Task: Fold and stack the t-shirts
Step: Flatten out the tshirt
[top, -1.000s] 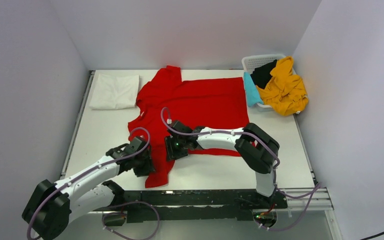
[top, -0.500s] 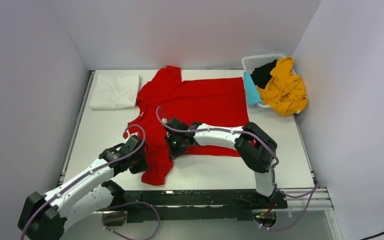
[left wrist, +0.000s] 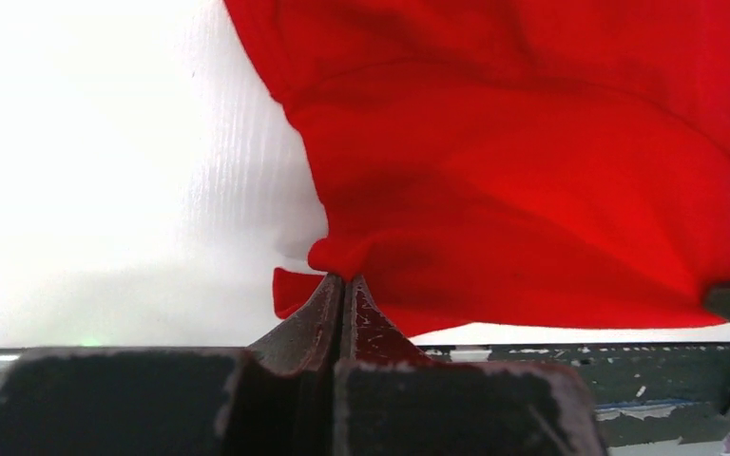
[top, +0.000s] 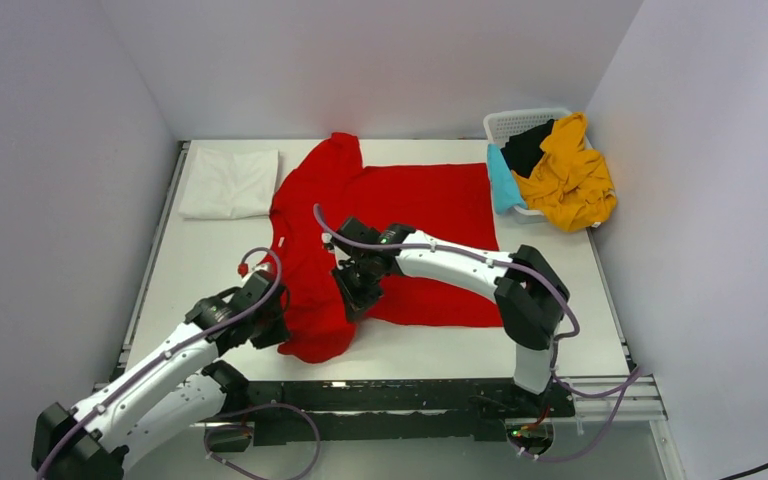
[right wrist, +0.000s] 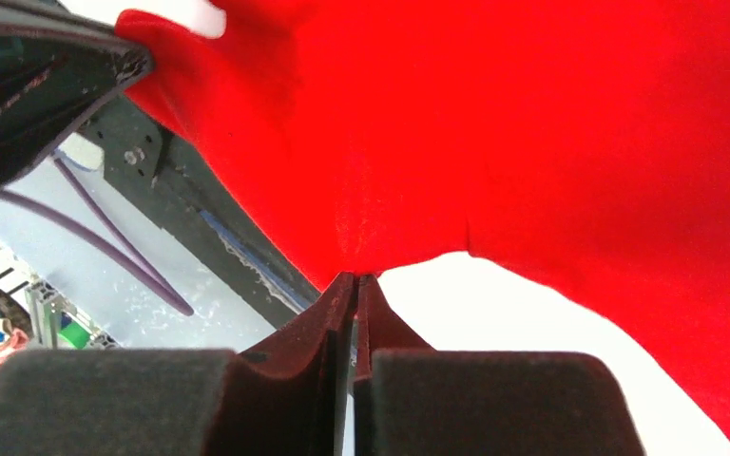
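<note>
The red t-shirt (top: 410,205) lies spread on the table, its near-left part lifted and bunched. My left gripper (top: 272,325) is shut on the shirt's near-left edge; the left wrist view shows the cloth (left wrist: 532,161) pinched at the fingertips (left wrist: 328,294). My right gripper (top: 357,293) is shut on the shirt's near edge further right; the right wrist view shows red cloth (right wrist: 494,123) held between its closed jaws. A folded white t-shirt (top: 228,183) lies at the back left. Mustard-yellow (top: 568,175), teal (top: 502,178) and black (top: 528,147) shirts are piled in the basket.
A white lattice basket (top: 513,122) stands at the back right corner against the wall. Grey walls close the table on three sides. The black rail (top: 410,395) runs along the near edge. Bare tabletop (top: 200,260) lies left of the red shirt.
Both grippers have moved with the red shirt's near edge: the left one up and slightly left, the right one up. The cloth between them has bunched and lifted.
</note>
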You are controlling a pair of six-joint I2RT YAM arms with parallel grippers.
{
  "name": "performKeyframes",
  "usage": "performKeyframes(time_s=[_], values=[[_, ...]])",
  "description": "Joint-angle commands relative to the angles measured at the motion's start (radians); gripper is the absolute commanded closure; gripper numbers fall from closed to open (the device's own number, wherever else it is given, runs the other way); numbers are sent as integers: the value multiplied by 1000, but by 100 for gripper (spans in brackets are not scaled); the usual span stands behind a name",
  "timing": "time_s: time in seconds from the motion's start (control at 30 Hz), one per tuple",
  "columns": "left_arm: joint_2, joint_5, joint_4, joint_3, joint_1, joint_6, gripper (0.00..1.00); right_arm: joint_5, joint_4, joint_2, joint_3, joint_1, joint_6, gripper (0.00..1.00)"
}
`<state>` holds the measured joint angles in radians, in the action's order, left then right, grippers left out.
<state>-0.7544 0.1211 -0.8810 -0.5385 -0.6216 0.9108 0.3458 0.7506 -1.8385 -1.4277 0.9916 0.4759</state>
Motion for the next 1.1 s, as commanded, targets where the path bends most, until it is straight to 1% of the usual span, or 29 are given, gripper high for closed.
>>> performKeyframes(time_s=[0.0,0.03,0.1,0.17,0.2,0.23,0.27,0.3,0.33,0.37,0.4,0.5,0.53,0.6,0.67,0.7,0.77,0.87,0.97,1.07], values=[[-96,18,-24,-23,0,5,87,-11,48,-78,-47,-34,-8,91],[-113,28,-35,-30,0,9,77,-29,37,-88,-51,-40,-7,88],[-130,32,-39,-44,0,0,52,-69,13,-86,-52,-45,-8,66],[-120,31,-40,-65,-1,-8,35,-96,-11,-47,-30,-45,-24,53],[-107,40,-44,-76,-1,-5,24,-110,-27,-3,-12,-44,-36,42],[-92,53,-49,-90,-1,-3,15,-131,-39,32,13,-45,-46,37],[-76,69,-49,-105,-1,-9,4,-164,-48,59,38,-46,-53,31],[-60,84,-39,-119,0,-17,1,-228,-57,112,62,-48,-55,24],[-49,101,-15,-125,0,-34,1,-261,-68,154,91,-54,-54,17],[-43,113,32,-129,1,-55,1,-318,-90,189,123,-65,-47,6],[-51,115,74,-134,2,-75,1,-342,-111,226,156,-82,-39,1],[-140,96,207,-154,11,-129,0,-354,-205,316,280,-186,19,0],[-182,97,246,-160,18,-138,1,-331,-249,343,328,-236,43,0],[-287,83,316,-182,50,-159,1,-340,-326,383,420,-317,62,0],[-385,32,401,-203,90,-191,1,-406,-378,402,489,-396,61,0],[-434,-15,443,-207,116,-210,1,-421,-399,401,508,-431,57,0],[-530,-68,503,-229,159,-228,1,-411,-431,381,534,-497,56,0],[-680,-74,548,-281,190,-256,1,-403,-495,336,559,-562,42,0],[-801,-108,562,-346,221,-274,0,-397,-523,263,547,-607,27,0],[-899,-99,563,-410,247,-293,1,-392,-560,193,527,-648,20,0]])
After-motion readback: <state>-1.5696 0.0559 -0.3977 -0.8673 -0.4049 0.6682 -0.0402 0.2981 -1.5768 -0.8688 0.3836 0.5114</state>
